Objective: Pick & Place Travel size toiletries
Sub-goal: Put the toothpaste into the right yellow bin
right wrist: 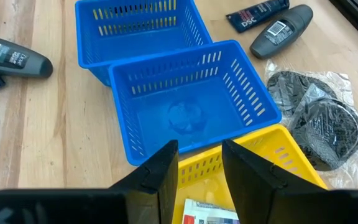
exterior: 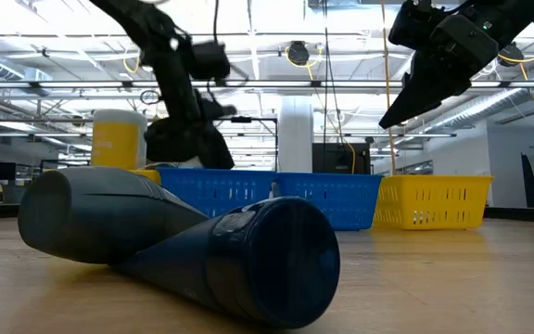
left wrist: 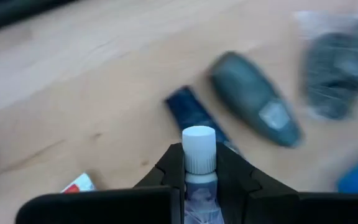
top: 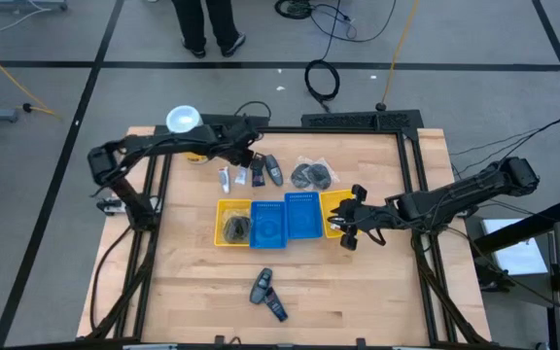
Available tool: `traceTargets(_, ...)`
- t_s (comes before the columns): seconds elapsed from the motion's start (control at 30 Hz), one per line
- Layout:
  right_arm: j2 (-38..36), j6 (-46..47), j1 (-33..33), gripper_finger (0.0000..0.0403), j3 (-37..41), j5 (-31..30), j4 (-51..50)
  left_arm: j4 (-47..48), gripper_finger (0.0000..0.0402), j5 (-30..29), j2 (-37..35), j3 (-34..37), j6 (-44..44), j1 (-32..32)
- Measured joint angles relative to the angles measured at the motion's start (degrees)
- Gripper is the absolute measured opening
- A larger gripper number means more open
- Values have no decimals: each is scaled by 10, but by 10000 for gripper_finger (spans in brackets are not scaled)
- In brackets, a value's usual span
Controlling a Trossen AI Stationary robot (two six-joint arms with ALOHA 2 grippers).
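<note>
Left gripper (left wrist: 199, 180) sits behind the row of bins, fingers clamped on a small tube with a white cap (left wrist: 199, 148); tube body mostly hidden between the fingers, label unreadable. Near the gripper, on the same side of the row, lie a dark navy tube (left wrist: 194, 115) and a grey oval bottle (left wrist: 257, 107), close together but contact unclear; clear packets with dark round contents (left wrist: 337, 74) are blurred and cut off at the frame edge. A white item with red print (left wrist: 79, 184) is only partly visible beside the gripper. Right gripper (right wrist: 199, 163) hovers over the yellow bin (right wrist: 278, 152) at the right end of the row, fingers parted, nothing between them; a printed item (right wrist: 211, 211) inside that bin is half hidden by the fingers. Two blue bins (top: 285, 219) fill the middle of the row, another yellow bin (top: 231, 222) at the left end holds something dark, hard to identify. In front of the row, two dark bottles (top: 266, 293) lie touching; in the low view they block most of the table. Yellow canister with white lid (top: 184, 121) stands behind the row, partly covered by the left arm
</note>
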State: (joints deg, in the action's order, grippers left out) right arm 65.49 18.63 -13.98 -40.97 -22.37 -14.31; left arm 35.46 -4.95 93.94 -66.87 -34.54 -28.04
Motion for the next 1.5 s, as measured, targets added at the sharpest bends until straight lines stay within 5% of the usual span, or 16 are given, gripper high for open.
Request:
traceTargets(0.43,0,-59,0,116,0,0,135,-227,46,-28,-112,-1,106,142)
traceTargets(0.93,0,-126,0,116,0,-1,278,-453,50,-41,-111,-1,246,283)
traceTargets(1.5,33,-178,2,116,0,46,448,-558,48,-64,-60,-2,274,330)
